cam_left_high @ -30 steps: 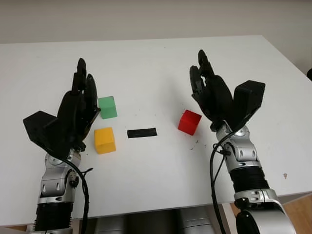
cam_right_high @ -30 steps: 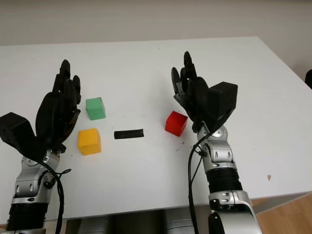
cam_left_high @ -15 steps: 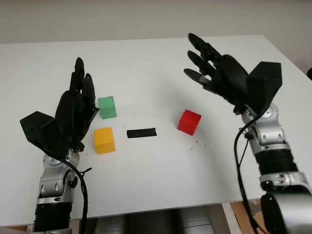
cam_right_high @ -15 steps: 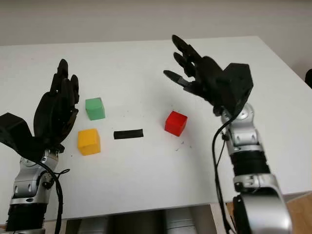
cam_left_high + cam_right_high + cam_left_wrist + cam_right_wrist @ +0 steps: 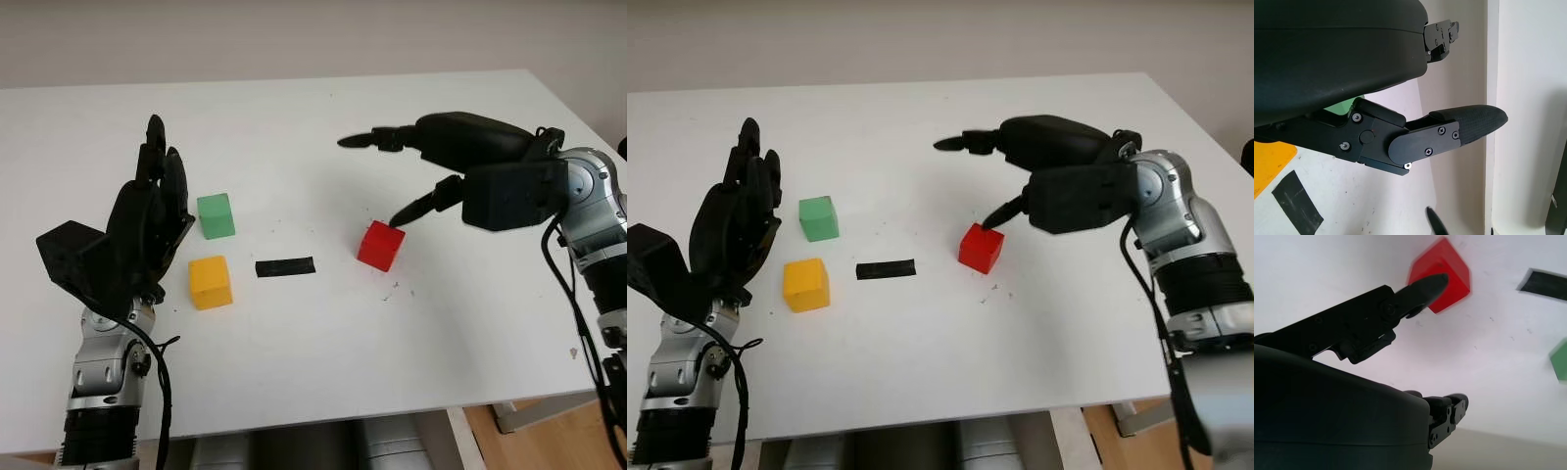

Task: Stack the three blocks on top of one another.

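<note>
**Three blocks apart, right hand above the red one**

On the white table the three blocks lie separate, none on another. The green block sits toward the left, with the yellow block just nearer the robot and a little to its left. The red block lies well apart to the right. Between the yellow and red blocks a short strip of black tape is stuck flat to the table. No writing or label can be read on any block or on the tape.

The right hand reaches in from the right, held over the red block with nothing in its grasp and its fingers extended. One fingertip points down at the block's upper far corner; whether it touches cannot be told.

The left hand is raised just left of the green and yellow blocks, open and holding nothing. A few dark specks dot the table near the red block.
</note>
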`<state>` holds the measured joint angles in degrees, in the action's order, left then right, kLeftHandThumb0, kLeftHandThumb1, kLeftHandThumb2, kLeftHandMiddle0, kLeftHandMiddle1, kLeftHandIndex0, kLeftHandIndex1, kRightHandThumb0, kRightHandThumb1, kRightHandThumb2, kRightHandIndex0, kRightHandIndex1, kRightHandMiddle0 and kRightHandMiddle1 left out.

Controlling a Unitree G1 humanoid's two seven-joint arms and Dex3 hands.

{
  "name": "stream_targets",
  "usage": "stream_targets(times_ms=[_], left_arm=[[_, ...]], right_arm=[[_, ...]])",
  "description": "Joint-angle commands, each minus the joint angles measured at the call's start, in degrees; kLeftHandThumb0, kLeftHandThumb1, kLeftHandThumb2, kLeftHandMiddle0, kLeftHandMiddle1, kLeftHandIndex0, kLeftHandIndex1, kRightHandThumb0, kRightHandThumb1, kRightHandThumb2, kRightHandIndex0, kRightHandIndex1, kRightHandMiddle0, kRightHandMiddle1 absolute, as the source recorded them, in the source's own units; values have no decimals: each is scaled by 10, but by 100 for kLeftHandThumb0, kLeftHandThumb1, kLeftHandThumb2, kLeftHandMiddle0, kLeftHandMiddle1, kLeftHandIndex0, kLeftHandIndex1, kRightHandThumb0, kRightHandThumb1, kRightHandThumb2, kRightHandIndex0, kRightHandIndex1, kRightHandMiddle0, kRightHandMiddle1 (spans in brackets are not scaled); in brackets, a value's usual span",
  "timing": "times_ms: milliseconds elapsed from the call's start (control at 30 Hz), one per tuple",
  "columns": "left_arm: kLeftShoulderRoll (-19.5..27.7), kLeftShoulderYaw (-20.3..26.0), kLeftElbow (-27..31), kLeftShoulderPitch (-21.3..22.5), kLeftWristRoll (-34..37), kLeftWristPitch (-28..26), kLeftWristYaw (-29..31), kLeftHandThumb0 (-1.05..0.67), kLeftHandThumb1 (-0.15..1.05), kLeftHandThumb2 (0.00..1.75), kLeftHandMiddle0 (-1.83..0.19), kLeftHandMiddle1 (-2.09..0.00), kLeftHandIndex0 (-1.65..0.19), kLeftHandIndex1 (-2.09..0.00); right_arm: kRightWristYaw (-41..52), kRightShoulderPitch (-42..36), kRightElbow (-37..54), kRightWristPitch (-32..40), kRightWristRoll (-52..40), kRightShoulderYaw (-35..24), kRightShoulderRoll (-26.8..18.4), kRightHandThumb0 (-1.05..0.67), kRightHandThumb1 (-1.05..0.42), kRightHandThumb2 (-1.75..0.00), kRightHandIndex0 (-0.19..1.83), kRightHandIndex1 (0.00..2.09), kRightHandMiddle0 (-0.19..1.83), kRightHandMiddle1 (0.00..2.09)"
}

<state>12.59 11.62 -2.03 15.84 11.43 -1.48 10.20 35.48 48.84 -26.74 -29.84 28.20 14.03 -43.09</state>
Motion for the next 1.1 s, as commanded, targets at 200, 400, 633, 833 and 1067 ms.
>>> stream_targets(times_ms=[200, 400, 633, 833, 1067], left_arm=[[19, -4, 11, 5, -20, -11, 0, -76, 105, 66, 19, 0, 19, 0], [27, -6, 6, 6, -25, -8, 8, -72, 105, 68, 19, 0, 19, 0], [22, -5, 4, 11, -22, -15, 7, -74, 105, 64, 19, 0, 19, 0], [26, -6, 6, 9, -25, -12, 9, -73, 105, 65, 19, 0, 19, 0], [24, -5, 13, 2, -30, -6, 6, -72, 105, 67, 19, 0, 19, 0]], right_arm=[[-32, -11, -5, -81, 69, 32, -43, -42, -76, -4, 23, 8, 22, 8], [-69, -34, -13, -113, 77, 29, -54, -44, -78, -5, 22, 6, 20, 6], [-185, -50, -79, -165, 100, 36, -36, -44, -81, -6, 26, 8, 26, 9], [-295, -46, -139, -191, 142, 58, -9, -40, -86, -7, 28, 8, 33, 11], [-423, -20, -222, -229, 193, 92, 15, -40, -86, -6, 37, 12, 42, 17]])
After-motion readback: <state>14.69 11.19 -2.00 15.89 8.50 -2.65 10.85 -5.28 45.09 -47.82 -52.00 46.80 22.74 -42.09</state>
